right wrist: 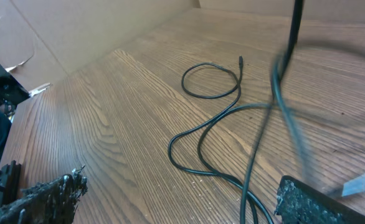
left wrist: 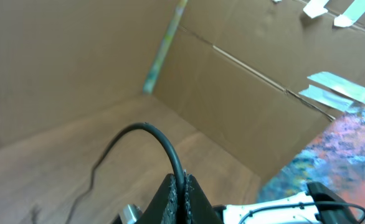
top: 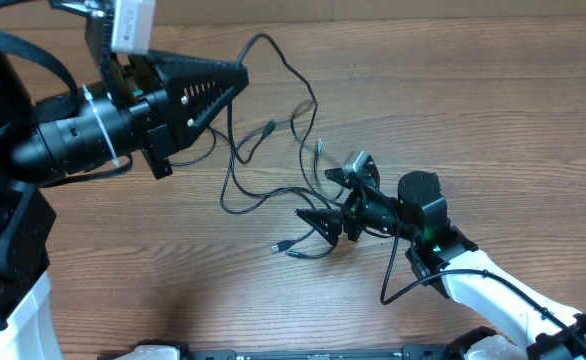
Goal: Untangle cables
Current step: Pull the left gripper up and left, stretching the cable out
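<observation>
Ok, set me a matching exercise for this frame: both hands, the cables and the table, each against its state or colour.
Things:
1. left hand
2. right hand
3. cables
4. table

States:
a. open wide
b. brown wood grain
c. shut, pinching one cord
d. thin, black, looped

Pairs: 1-c, 2-a, 3-d, 4-b
</observation>
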You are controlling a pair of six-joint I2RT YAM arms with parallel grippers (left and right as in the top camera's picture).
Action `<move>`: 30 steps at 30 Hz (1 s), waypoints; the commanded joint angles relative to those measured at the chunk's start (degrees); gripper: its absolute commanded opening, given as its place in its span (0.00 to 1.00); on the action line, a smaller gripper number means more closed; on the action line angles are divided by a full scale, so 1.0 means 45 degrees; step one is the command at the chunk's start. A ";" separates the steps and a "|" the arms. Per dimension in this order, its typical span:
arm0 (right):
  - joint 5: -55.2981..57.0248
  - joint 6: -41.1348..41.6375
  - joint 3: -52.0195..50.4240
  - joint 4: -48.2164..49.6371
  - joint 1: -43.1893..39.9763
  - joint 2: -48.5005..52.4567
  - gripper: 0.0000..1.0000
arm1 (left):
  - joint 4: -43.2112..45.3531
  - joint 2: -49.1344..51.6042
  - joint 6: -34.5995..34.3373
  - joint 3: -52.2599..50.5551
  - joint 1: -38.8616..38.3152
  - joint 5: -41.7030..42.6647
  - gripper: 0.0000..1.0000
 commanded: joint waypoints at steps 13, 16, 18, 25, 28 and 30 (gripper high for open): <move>0.0160 -0.0010 0.0010 0.0000 0.0024 0.0005 1.00 | 0.2540 -0.0175 -0.0078 0.0073 0.0175 -0.4080 0.04; 0.0160 -0.0010 0.0010 0.0000 0.0024 0.0005 1.00 | 0.3711 -0.0185 -0.0078 0.0078 0.0175 -0.5353 0.05; 0.0160 -0.0010 0.0015 0.0005 0.0024 0.0005 1.00 | 0.4328 -0.0185 -0.0078 0.0078 0.0175 -0.5843 0.04; 0.0160 -0.0010 0.0015 0.0005 0.0024 0.0005 1.00 | 0.4857 -0.0155 0.0325 0.0073 0.0175 -0.5935 0.05; 0.0160 -0.0010 0.0010 0.0010 0.0024 0.0005 1.00 | 0.4818 -0.0097 0.0607 0.0073 0.0175 -0.5926 0.04; 0.0160 -0.0010 0.0010 0.0005 0.0024 0.0005 1.00 | 0.4867 -0.0087 0.0874 0.0073 0.0175 -0.5926 0.04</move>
